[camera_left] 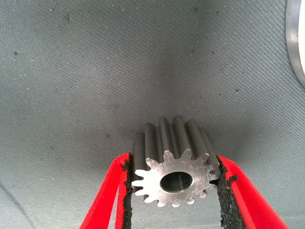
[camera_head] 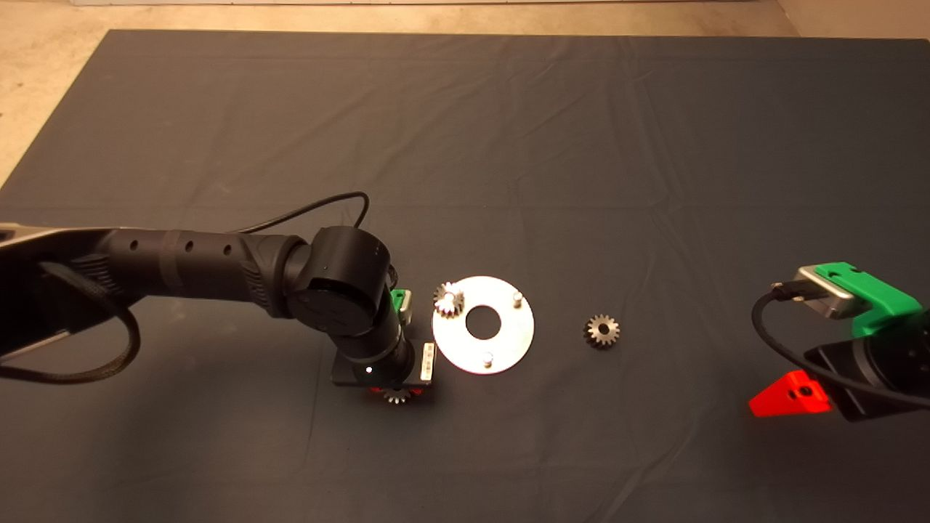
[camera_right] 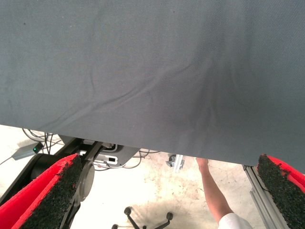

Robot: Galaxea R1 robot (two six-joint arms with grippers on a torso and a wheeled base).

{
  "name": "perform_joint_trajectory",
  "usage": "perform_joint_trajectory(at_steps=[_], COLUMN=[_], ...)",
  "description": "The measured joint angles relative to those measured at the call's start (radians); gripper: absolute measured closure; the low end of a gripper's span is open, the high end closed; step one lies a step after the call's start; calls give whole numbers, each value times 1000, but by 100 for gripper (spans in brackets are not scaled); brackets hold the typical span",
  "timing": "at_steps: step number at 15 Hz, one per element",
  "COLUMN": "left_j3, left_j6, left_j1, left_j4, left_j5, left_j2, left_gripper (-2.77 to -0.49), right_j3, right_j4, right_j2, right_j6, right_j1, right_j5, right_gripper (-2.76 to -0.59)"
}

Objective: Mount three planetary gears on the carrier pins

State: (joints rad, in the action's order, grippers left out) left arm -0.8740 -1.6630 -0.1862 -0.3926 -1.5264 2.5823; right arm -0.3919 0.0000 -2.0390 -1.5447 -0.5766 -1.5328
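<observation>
A: Head view, from the left?
B: Left gripper [camera_head: 396, 393] clamps a gear [camera_left: 172, 164] beside the plate [camera_head: 508, 334]; one gear [camera_head: 448, 298] sits on a pin, another [camera_head: 601, 331] lies loose.
A: Right gripper [camera_head: 792, 396]?
B: Parked, fingers wide.

Looks like a lab or workshop: my dark mat [camera_head: 508, 131] covers a table, bare concrete floor [camera_right: 157, 200] with cables [camera_right: 38, 136] and aluminium framing [camera_right: 259, 195] beyond.

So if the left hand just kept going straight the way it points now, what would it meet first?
Most likely the dark mat. The left hand is shut on a gear and points down at bare mat, with the round plate only at the edge of its view. Depth is unclear.
</observation>
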Motion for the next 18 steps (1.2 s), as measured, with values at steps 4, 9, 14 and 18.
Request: perform_joint_trajectory(at_steps=[4, 9, 14, 18], left_j3=[0, 22, 47, 51], left_j6=[1, 1, 1, 12], left_j1=[-28, -100, -147, -180], left_j4=[50, 122, 156, 160], left_j5=[-1, 0, -2, -1], left_j2=[20, 108, 174, 244], left_gripper=[-94, -93, -93, -93], right_j3=[0, 0, 0, 0], right_j4=[0, 0, 0, 0], right_j2=[0, 0, 0, 0], right_j6=[0, 0, 0, 0], right_j1=[0, 0, 0, 0], right_j5=[0, 0, 0, 0], right_gripper=[-275, -275, -275, -275])
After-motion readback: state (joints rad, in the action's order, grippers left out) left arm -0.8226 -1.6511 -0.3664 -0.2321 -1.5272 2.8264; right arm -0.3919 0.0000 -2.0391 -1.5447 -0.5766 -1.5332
